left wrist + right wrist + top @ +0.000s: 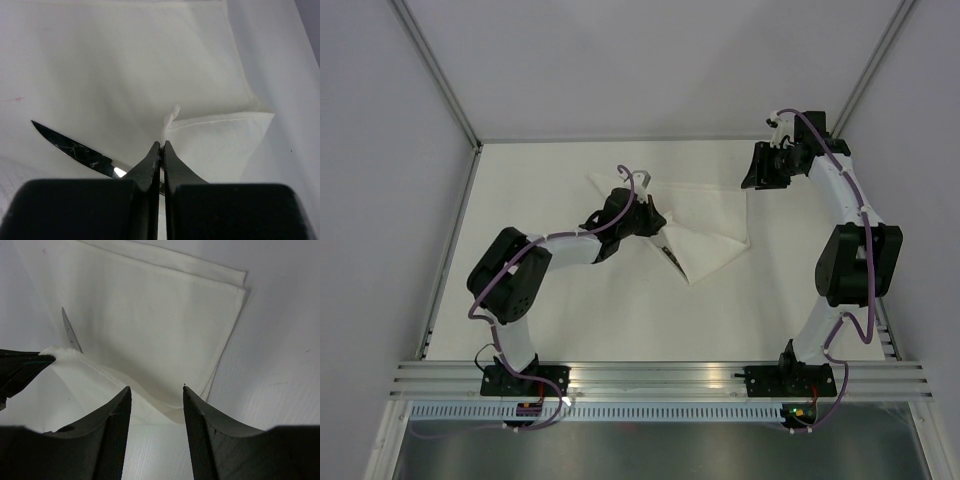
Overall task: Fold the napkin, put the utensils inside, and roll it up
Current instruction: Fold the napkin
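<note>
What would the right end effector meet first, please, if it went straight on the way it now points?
Most likely the napkin. The open right end effector points down at its folded layers near their edge, and nothing shows in between. Depth is hard to judge from the wrist view, so how soon is unclear.

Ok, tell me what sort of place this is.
Probably a robotics lab test cell: plain white walls box in a pale table, the left arm and right arm are bolted to an aluminium rail, with a napkin and knife as props.
</note>
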You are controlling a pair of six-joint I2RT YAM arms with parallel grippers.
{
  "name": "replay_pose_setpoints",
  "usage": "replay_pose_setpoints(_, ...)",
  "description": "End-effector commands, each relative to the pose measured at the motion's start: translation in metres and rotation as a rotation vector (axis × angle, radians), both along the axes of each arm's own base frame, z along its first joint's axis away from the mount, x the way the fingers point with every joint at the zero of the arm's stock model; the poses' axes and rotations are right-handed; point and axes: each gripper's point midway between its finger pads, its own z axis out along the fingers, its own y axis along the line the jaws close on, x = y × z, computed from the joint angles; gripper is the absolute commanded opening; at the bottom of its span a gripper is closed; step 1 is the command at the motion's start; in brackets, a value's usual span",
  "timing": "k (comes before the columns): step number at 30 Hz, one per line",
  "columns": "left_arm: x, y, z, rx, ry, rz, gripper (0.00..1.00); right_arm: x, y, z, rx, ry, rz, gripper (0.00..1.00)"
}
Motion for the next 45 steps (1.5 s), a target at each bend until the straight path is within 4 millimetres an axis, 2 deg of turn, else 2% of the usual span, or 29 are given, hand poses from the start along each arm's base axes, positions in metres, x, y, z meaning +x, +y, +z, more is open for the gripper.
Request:
replay_pose_setpoints(1, 0.002, 0.004, -0.011, -0.044, 0.072, 0.021, 0.02, 0.004, 0.003, 0.004, -0.015, -0.018, 0.003, 0.52)
replay_pose_setpoints(9, 0.01, 0.013, -0.025, -0.041, 0.117, 0.063, 0.02, 0.003, 0.007, 0.001, -0.026, -0.014, 0.018, 0.52)
replay_pose_setpoints(25, 0.017, 0.04, -0.04, 0.007, 0.15, 0.156, 0.02, 0.001, 0.012, -0.008, -0.045, 0.006, 0.035, 0.52)
replay_pose_setpoints(26, 0.018, 0.041, -0.04, 0.01, 0.151, 0.161, 0.02, 0.001, 0.013, -0.007, -0.048, 0.002, 0.038, 0.52)
replay_pose_setpoints(27, 0.018, 0.043, -0.041, 0.014, 0.154, 0.165, 0.02, -0.001, 0.024, -0.008, -0.049, 0.004, 0.063, 0.52)
replay_pose_setpoints(31, 0.019, 0.045, -0.043, 0.027, 0.157, 0.178, 0.02, -0.003, 0.027, -0.009, -0.054, 0.007, 0.069, 0.52)
replay_pose_setpoints(37, 0.024, 0.053, -0.042, 0.041, 0.151, 0.215, 0.16, -0.004, 0.031, -0.012, -0.058, 0.016, 0.076, 0.52)
replay_pose_setpoints(38, 0.025, 0.053, -0.04, 0.039, 0.149, 0.217, 0.24, -0.004, 0.031, -0.012, -0.059, 0.015, 0.078, 0.52)
replay_pose_setpoints(40, 0.03, 0.057, -0.036, 0.031, 0.142, 0.229, 0.28, -0.004, 0.032, -0.012, -0.061, 0.017, 0.079, 0.52)
replay_pose_setpoints(43, 0.039, 0.067, -0.03, 0.013, 0.141, 0.263, 0.43, -0.005, 0.032, -0.013, -0.076, 0.007, 0.104, 0.52)
replay_pose_setpoints(45, 0.044, 0.072, -0.023, -0.005, 0.135, 0.279, 0.46, -0.006, 0.035, -0.014, -0.078, 0.009, 0.111, 0.52)
